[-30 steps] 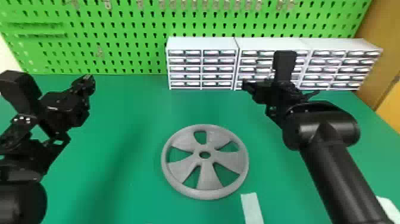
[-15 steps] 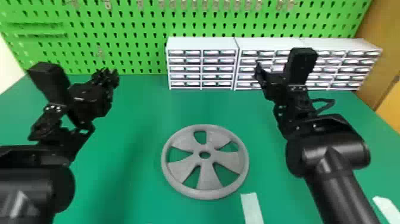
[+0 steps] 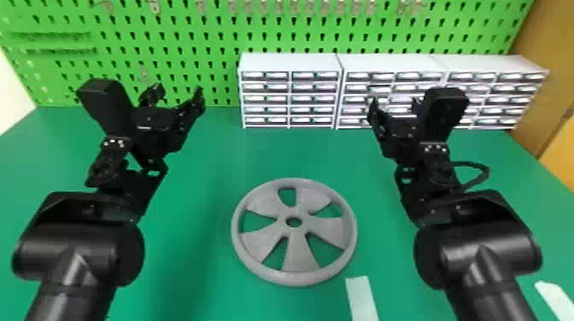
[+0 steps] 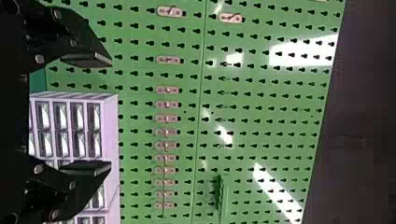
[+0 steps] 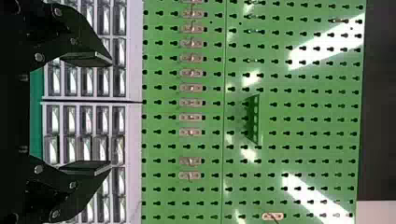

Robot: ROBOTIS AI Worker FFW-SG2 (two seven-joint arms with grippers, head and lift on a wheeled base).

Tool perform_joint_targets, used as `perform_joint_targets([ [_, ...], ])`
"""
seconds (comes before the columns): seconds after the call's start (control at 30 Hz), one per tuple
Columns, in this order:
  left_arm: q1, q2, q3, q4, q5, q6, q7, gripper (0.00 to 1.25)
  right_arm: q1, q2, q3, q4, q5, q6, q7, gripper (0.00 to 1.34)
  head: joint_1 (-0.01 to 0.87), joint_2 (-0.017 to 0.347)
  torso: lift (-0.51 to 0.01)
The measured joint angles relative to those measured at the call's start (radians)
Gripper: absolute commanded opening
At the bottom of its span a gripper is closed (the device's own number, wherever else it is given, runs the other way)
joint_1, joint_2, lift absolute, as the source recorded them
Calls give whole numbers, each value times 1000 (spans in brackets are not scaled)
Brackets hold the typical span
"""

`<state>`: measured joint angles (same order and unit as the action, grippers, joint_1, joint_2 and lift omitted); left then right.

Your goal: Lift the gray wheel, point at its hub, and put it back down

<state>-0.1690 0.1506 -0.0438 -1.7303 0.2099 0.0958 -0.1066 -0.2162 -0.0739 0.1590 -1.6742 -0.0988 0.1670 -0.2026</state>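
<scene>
A gray wheel (image 3: pixel 299 256) is lying flat on a green desk (image 3: pixel 205 170), about midway between the left and right edges and well apart from the far edge, as a two-armed robot is facing its lift-and-point assignment. The left gripper (image 3: pixel 178 91) is hovering toward the desk's far left corner, its fingers standing apart with nothing between them. The right gripper (image 3: pixel 393 103) is hovering toward the far edge, in front of the white drawer cabinets (image 3: pixel 290 62), and is likewise holding its fingers parted and empty. Neither is touching the wheel, and neither is pointing at its hub (image 3: pixel 294 212) from close by. The work is apparently standing at its opening, with the lift, the pointing and the setting down all seemingly waiting; a wheel already returned to the desk, however, could be looking just the same, and this moment alone is not settling that question.
</scene>
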Motion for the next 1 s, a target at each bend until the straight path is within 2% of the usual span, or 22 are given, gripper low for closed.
perform_joint_targets([
  [0.2,-5,0,-39,27,-12,-25,9,1135,32,0,0,-7,-64,19,-24,919,692,48,-88],
  [0.33,-6,0,-59,42,-19,-35,9,1135,45,-2,10,-7,-57,20,-32,1002,692,48,-88],
  [0.53,-2,0,-85,63,-26,-60,13,1129,55,-9,21,-7,-28,-9,-58,1003,692,48,-88],
  [0.83,8,1,-120,69,-63,-89,91,1129,51,-16,32,-1,-2,-22,-75,1012,692,48,-88],
  [1.0,13,2,-123,72,-79,-90,90,1129,39,-28,45,22,6,-39,-73,1077,692,48,-88],
])
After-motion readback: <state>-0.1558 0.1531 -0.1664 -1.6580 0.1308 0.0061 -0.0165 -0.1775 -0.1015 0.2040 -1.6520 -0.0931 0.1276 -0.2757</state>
